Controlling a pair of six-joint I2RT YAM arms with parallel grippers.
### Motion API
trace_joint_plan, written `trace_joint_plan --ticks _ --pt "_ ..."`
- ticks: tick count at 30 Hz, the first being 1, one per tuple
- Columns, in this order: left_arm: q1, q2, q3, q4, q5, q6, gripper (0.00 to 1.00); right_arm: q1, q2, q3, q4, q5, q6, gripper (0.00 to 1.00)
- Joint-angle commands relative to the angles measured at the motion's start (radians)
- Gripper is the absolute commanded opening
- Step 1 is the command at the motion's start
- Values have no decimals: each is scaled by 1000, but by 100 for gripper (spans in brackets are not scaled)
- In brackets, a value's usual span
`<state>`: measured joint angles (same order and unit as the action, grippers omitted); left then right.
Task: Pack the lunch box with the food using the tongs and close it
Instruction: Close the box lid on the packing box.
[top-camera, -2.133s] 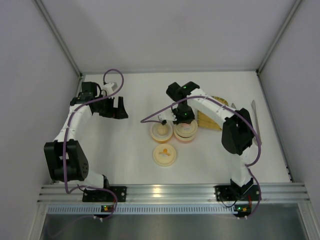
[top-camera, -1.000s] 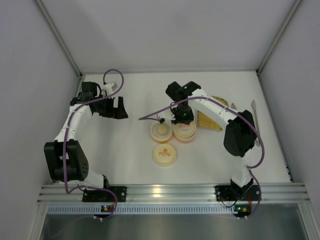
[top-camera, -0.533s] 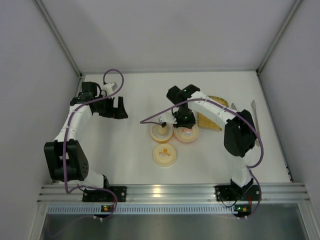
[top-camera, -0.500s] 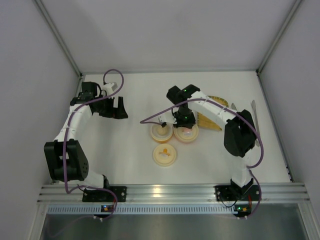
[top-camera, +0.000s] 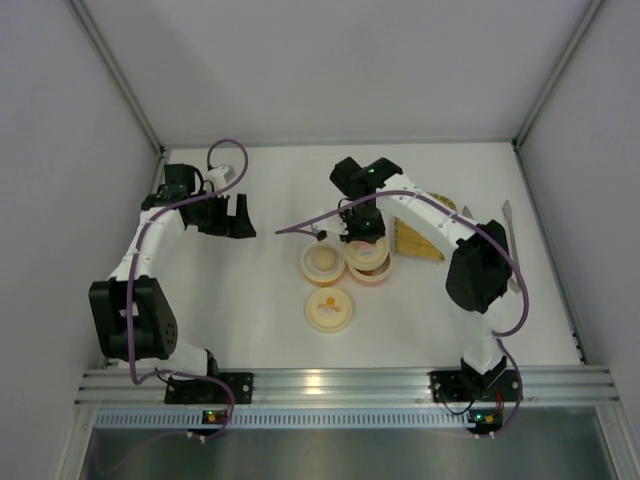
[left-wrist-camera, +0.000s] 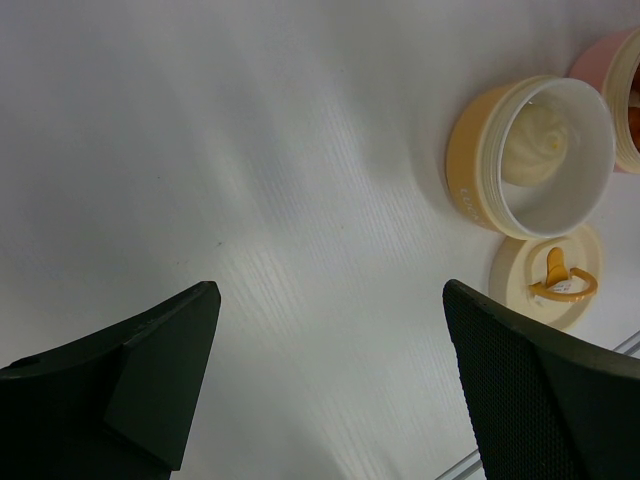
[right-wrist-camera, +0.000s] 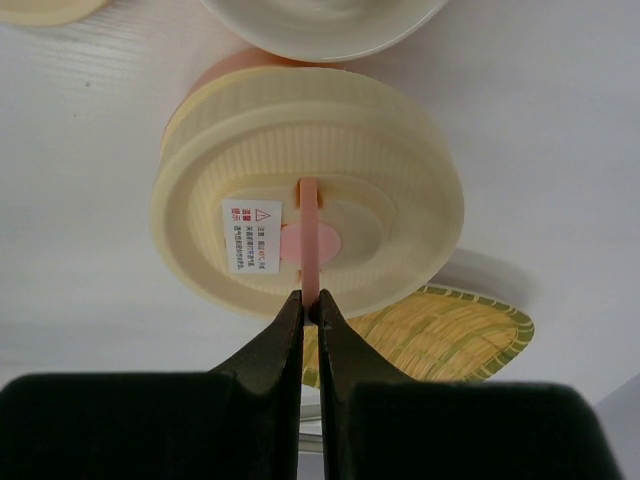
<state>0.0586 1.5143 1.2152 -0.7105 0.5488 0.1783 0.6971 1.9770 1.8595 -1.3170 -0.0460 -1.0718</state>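
Right gripper (right-wrist-camera: 308, 298) pinched closed on pink tab (right-wrist-camera: 309, 215) of cream lid (right-wrist-camera: 390, 150) over pink tub (right-wrist-camera: 215, 72), left gripper (left-wrist-camera: 328, 300) wide open, empty, cream-yellow tub (left-wrist-camera: 470, 170) uncovered.

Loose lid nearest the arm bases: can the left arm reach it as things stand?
Probably yes. The left gripper is open over bare table, and nothing lies between it and the loose lid. The right gripper is shut on the tab of the other lid, farther back at the pink tub.
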Motion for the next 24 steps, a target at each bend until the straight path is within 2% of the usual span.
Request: trace_joint_plan --ticks 1,15,24 --pt "3 -5 10 23 5 9 98 -2 16 20 -188 -17 -7 0" --pt "3 0 10 28 7 7 98 -4 2 -78 -160 -11 -7 0" --pt "1 -5 3 23 -4 13 98 -15 16 -76 -114 9 -1 0"
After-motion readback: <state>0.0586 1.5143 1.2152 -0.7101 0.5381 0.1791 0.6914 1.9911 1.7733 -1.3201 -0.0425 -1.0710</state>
